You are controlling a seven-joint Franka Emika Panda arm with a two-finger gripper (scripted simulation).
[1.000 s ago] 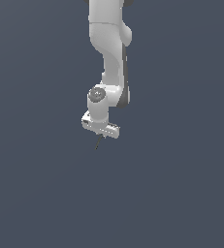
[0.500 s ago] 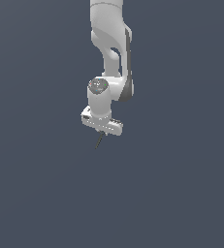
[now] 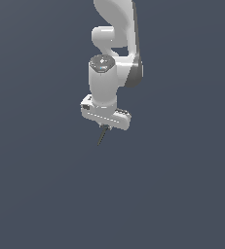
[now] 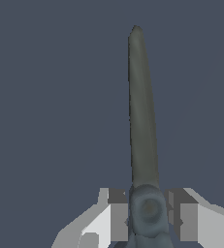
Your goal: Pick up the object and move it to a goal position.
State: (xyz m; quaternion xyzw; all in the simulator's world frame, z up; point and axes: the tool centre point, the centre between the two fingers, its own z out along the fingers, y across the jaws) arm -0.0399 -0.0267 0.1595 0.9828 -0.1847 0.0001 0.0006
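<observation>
Exterior view: 1 white Panda arm [image 3: 115, 58] is seen reaching down from the upper edge against a plain dark grey-blue background. The gripper [image 3: 104, 127] is carried at the arm's lower end, with its white cross-body tilted slightly down toward the exterior view's right. A thin dark sliver [image 3: 102, 136] is seen projecting below the gripper, angled slightly toward the exterior view's left. No surface is seen under it.

Wrist view: the sliver [image 4: 142, 116] is shown as a long, tapering, grey-green stick with a rounded butt end. The butt end is clamped between the 2 fingers [image 4: 117, 215], which are closed narrowly against its sides. The gripper [image 4: 148, 217] is thus holding the sliver, with its tip extending away from the camera.
</observation>
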